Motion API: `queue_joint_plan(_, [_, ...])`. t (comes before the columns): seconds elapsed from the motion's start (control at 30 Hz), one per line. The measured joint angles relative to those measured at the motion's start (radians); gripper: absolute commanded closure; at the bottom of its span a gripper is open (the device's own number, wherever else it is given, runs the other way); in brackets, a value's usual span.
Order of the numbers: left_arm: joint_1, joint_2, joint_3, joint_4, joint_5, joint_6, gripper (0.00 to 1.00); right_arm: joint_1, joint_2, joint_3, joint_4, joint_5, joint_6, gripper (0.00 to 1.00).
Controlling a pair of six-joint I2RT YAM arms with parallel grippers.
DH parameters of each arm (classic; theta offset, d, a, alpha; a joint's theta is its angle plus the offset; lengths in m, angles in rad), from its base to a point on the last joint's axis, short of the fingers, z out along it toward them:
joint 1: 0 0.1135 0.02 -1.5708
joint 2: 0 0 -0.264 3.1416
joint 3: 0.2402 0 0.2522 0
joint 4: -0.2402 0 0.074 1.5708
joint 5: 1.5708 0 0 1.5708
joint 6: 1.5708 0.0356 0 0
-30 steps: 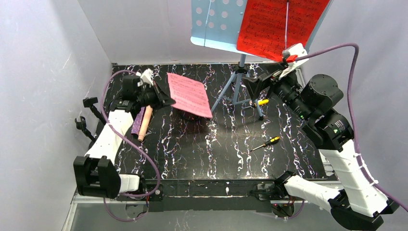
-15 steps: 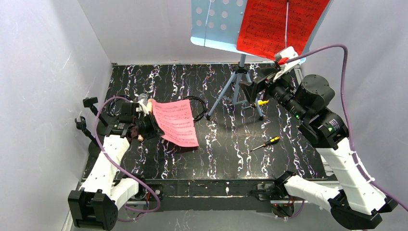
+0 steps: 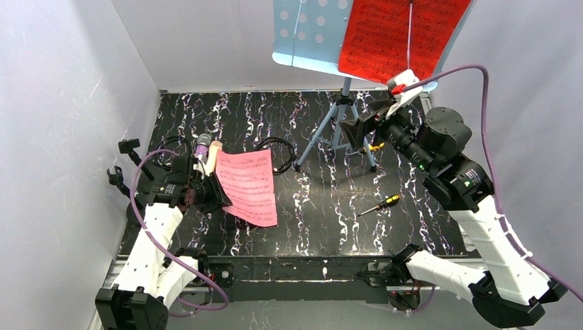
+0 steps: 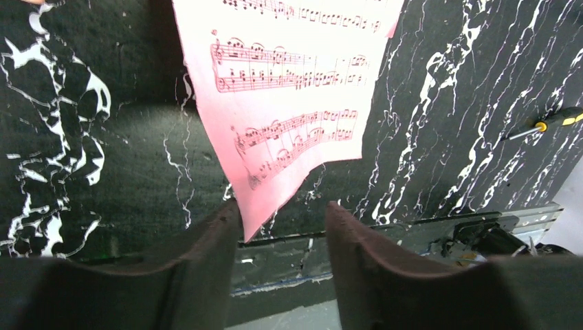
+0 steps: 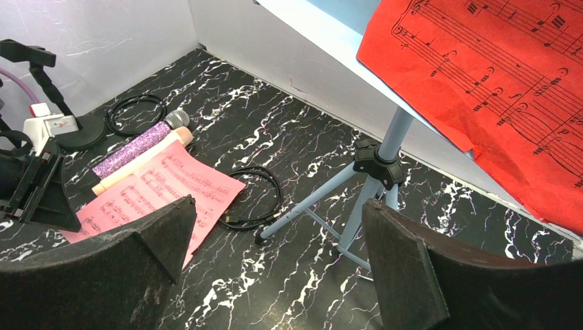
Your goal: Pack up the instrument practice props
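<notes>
One corner of the pink page [image 4: 289, 89] sits between the left claw's [image 4: 282, 210] parted tips, just beside the cream microphone [image 5: 141, 161], so pulling back could drag it askew.

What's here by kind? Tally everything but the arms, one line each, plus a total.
Sheet-music pages: 2 (pink, red)
Microphones: 2 (purple, cream)
Black mic posts: 2
Screwdrivers: 2
Coiled black cables: 2
Music stand: 1
Total: 11

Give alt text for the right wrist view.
A red music sheet rests on a blue stand, framed by the right hand's open fingers. Lower left, a pink sheet lies beside a purple microphone and a cream microphone.
</notes>
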Motion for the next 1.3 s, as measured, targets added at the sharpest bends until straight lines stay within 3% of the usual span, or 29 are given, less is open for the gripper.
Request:
queue_joint_plan(0.13, [0.000, 0.016, 0.046, -0.037, -0.003, 0.016, 0.36, 0.000, -0.011, -0.024, -0.001, 0.025, -0.004, 0.01])
queue_joint_plan(0.3, [-0.012, 0.056, 0.167, -0.052, -0.017, 0.042, 0.31, 0.000, -0.058, -0.077, -0.002, 0.092, -0.014, 0.01])
queue_joint_plan(0.6, [-0.222, 0.218, 0.329, -0.023, -0.132, 0.066, 0.31, 0.000, -0.167, -0.153, 0.006, 0.223, -0.037, 0.01])
queue_joint_plan(0.83, [-0.402, 0.478, 0.417, 0.077, -0.229, 0.089, 0.29, 0.000, -0.172, -0.154, 0.005, 0.273, -0.056, 0.01])
queue_joint_plan(1.13, [-0.484, 0.719, 0.429, 0.314, -0.113, 0.032, 0.30, 0.000, -0.175, -0.154, -0.013, 0.335, -0.059, 0.01])
queue_joint_plan(1.3, [-0.483, 0.831, 0.435, 0.409, -0.061, 0.015, 0.40, 0.000, -0.184, -0.154, -0.045, 0.370, -0.057, 0.01])
